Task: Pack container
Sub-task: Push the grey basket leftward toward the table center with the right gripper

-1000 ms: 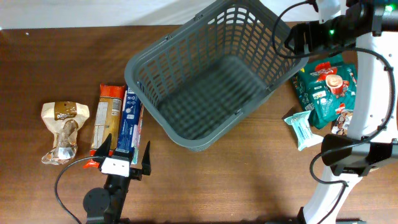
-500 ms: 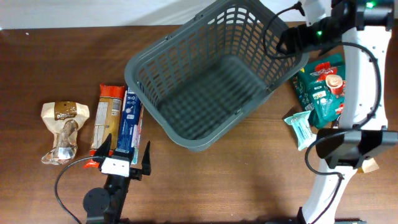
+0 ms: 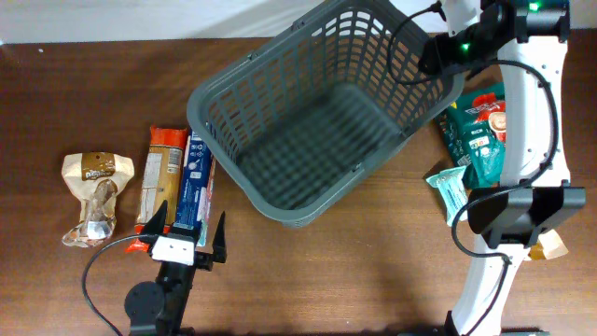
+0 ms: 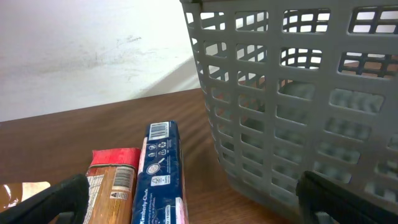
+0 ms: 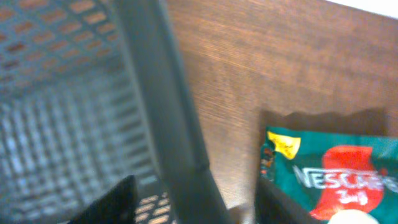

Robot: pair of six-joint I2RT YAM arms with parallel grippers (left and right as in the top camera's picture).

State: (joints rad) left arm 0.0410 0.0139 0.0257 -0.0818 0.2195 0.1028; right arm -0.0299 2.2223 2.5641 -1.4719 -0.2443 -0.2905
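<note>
The container (image 3: 244, 63), a large dark grey slotted basket, stands at the table's middle back, tilted and with nothing in it. My right gripper (image 3: 424, 60) is at its far right corner. In the right wrist view the thick rim (image 5: 180, 124) runs between the two fingers of the right gripper (image 5: 193, 202), with a narrow gap on each side. My left gripper (image 3: 191, 225) stands open near the front edge, just short of a blue packet (image 3: 193, 182). In the left wrist view the left gripper (image 4: 189, 208) frames that blue packet (image 4: 161, 168), with the basket wall (image 4: 280, 93) on the right.
An orange-brown packet (image 3: 160, 177) lies beside the blue one, and a clear bag of brown snacks (image 3: 93, 196) lies further left. Green Nescafe packets (image 3: 480, 131) and a small teal pack (image 3: 452, 191) lie right of the basket. The green Nescafe packets (image 5: 336, 174) lie close to my right gripper.
My right arm moved slightly left and down to the basket's far right corner, and its jaws narrowed around the rim. The left arm and the packets have not moved.
</note>
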